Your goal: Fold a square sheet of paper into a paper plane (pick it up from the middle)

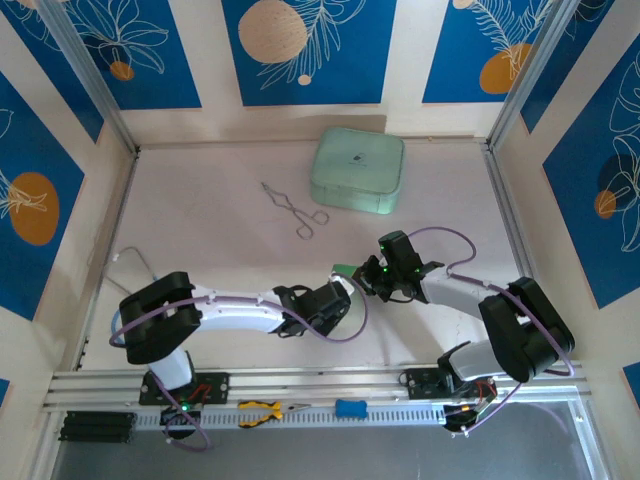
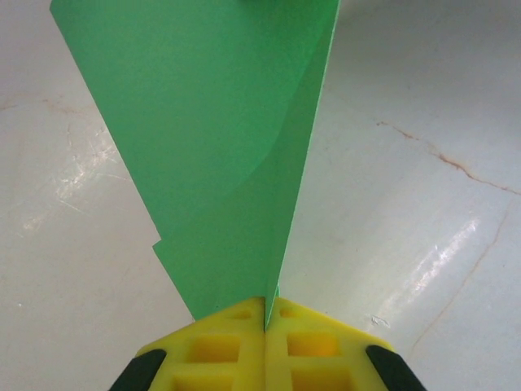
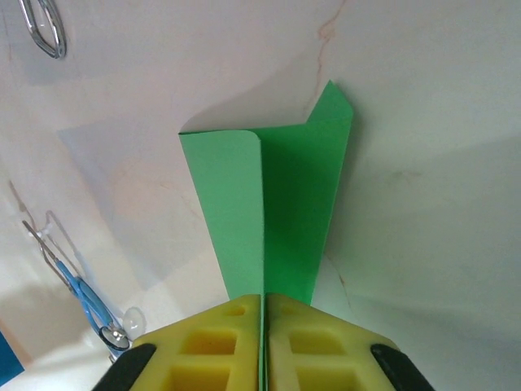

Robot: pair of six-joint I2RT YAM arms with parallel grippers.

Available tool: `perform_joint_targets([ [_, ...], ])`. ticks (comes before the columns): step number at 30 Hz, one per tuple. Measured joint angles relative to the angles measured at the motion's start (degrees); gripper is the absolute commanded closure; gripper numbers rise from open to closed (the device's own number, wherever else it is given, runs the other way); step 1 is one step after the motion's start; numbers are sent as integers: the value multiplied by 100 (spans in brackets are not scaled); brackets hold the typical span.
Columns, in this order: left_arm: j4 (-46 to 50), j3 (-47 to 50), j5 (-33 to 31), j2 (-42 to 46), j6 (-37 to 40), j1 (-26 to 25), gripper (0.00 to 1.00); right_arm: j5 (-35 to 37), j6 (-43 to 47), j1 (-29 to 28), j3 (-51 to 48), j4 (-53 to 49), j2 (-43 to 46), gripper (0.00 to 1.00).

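The left gripper (image 2: 266,316) has its yellow fingers (image 2: 220,350) pressed together. They pinch the green paper (image 2: 220,147) at the bottom middle of the left wrist view. The paper is folded and stands up from the fingers like a tall wedge that reaches the top of the frame.

The right gripper (image 3: 264,303) has its jaws slightly open around the same paper, at the bottom middle of its view. There the paper has a crease down the middle and a small bent corner at the upper right.

In the top view a small bit of the paper peeks out in the middle of the frame, between the two grippers, over the white table (image 1: 200,230). A mint-green case (image 1: 358,170) sits in the upper middle, well apart from the paper. Metal tongs (image 1: 295,208) lie just left of the case.
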State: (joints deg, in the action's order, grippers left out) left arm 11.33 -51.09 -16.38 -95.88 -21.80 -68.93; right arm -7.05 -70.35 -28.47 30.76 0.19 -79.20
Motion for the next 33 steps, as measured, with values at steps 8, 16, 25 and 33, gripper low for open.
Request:
perform_joint_targets([
  [8, -260, 155, 142, 0, -236, 7, 100, 74, 313, 59, 37, -426, 433, 63],
  [16, -942, 555, 809, 17, -573, 234, 100, 136, 625, 199, 9, -741, 1338, 51],
  [25, -1871, 957, 1797, 57, -981, 697, 100, 105, 647, 227, -428, -800, 2063, 51],
  [33, -2509, 1246, 2498, 31, -1355, 973, 100, -94, 708, 219, -752, -752, 2140, 55],
])
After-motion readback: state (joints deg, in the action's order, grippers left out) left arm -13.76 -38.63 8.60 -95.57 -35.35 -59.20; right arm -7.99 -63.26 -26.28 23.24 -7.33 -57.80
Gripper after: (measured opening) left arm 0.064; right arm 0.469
